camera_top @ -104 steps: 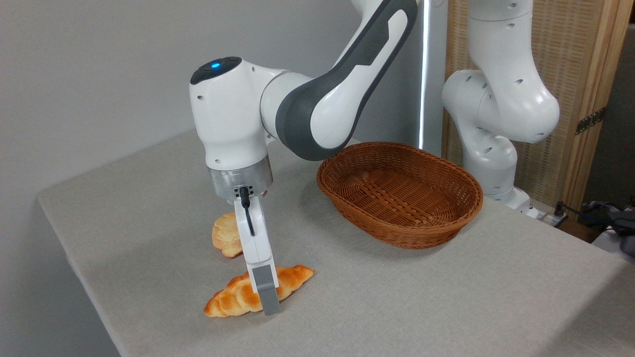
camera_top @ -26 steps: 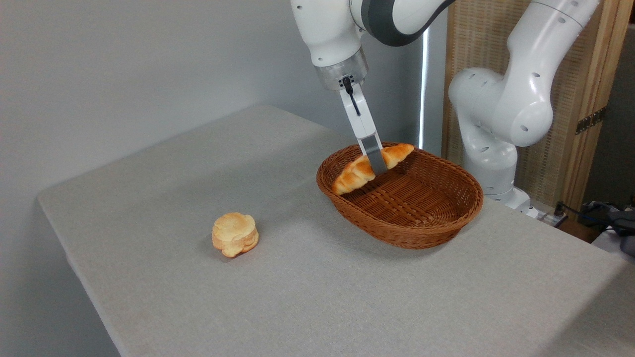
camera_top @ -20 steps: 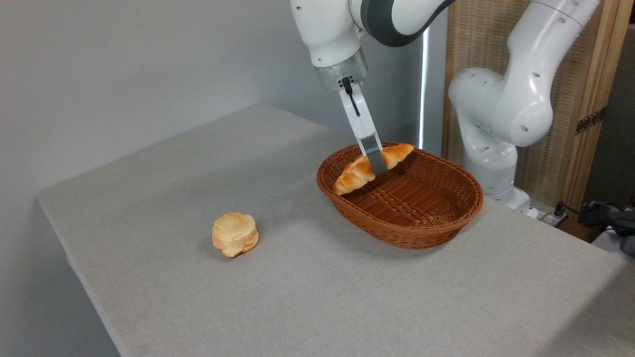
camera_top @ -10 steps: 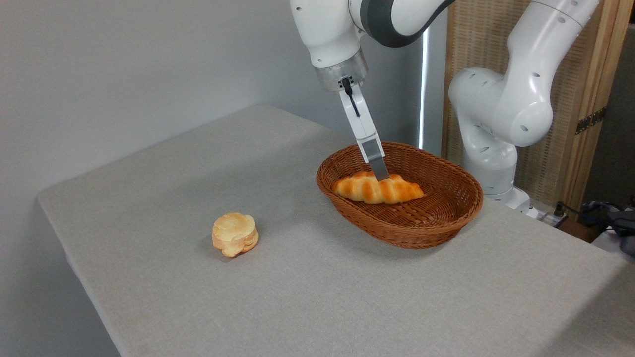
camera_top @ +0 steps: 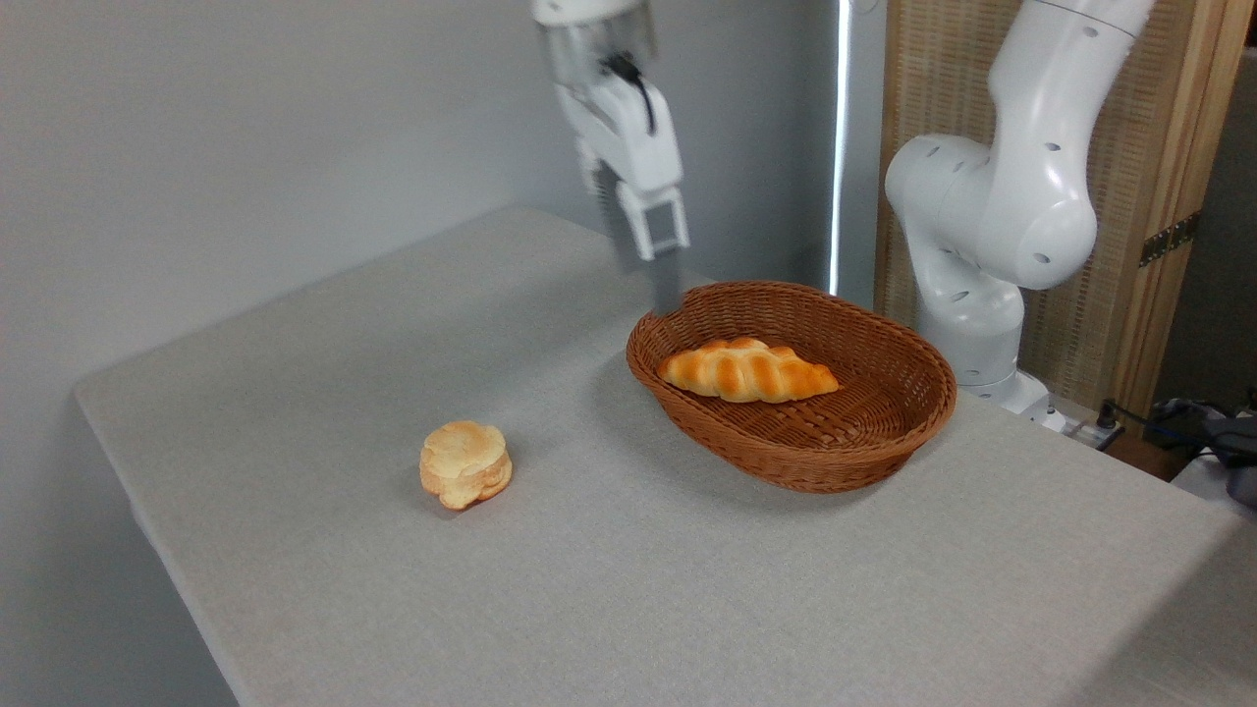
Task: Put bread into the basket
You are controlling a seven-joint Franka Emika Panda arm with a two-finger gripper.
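Note:
The bread [camera_top: 748, 371], a braided golden-orange loaf, lies lengthwise inside the brown wicker basket [camera_top: 864, 447], toward its left half. My gripper [camera_top: 650, 280] hangs above and to the left of the basket's left rim, blurred by motion. It is clear of the loaf and open, with nothing between its fingers [camera_top: 668, 287].
A small round pale bun [camera_top: 464, 463] sits on the grey tablecloth [camera_top: 609, 570] to the left of the basket. The arm's white base [camera_top: 987, 236] stands behind the basket at the right. A wooden screen [camera_top: 1139, 147] stands behind the base.
The bread was lifted from the table's front and carried over the basket. The gripper let it go, and it dropped flat into the basket. The gripper has since risen and swung left.

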